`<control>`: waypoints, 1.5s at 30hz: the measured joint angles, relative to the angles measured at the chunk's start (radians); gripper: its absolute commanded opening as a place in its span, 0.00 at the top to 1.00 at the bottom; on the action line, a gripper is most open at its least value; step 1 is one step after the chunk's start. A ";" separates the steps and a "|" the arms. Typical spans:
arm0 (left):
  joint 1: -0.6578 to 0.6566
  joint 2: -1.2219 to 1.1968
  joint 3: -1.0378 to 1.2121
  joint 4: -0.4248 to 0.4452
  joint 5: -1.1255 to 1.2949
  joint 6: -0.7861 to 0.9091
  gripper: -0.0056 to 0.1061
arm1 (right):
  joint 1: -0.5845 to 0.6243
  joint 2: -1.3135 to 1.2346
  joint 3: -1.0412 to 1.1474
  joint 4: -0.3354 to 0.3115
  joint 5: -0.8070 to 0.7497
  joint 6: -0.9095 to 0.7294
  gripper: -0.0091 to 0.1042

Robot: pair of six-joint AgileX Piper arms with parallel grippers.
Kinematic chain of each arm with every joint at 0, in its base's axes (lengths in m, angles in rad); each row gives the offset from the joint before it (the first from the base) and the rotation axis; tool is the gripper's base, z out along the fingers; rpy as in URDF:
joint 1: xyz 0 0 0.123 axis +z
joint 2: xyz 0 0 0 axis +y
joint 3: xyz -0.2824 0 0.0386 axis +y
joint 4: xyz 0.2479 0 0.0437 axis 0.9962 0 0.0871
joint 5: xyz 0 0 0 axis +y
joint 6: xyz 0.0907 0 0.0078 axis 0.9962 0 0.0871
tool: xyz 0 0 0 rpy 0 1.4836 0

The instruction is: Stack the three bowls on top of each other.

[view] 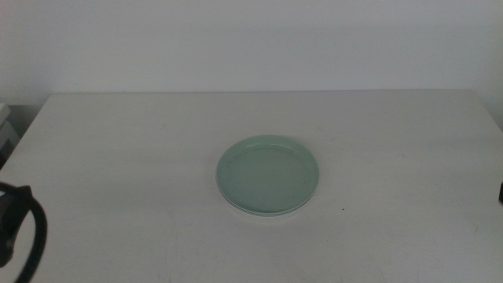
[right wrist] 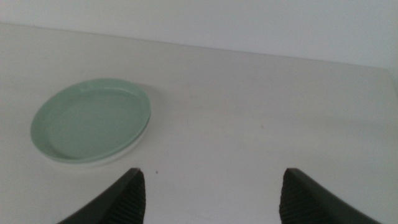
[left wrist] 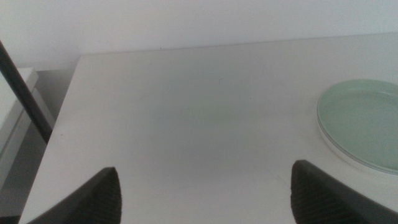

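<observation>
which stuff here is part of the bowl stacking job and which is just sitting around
Part of the job:
- mint green bowl, on top of the stack
- white bowl, only its edge showing beneath
- left gripper and right gripper, both open, away from the stack

Just there:
- table

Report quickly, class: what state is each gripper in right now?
Left gripper: open, holding nothing.
Right gripper: open, holding nothing.
</observation>
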 measured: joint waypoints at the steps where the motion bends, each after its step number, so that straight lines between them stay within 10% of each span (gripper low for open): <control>1: 0.000 -0.004 0.008 0.000 -0.004 0.000 0.01 | 0.000 -0.005 0.016 0.000 -0.002 0.000 0.44; 45: 0.000 -0.449 0.498 -0.023 -0.112 0.000 0.01 | -0.130 -0.512 0.549 -0.091 -0.138 0.000 0.44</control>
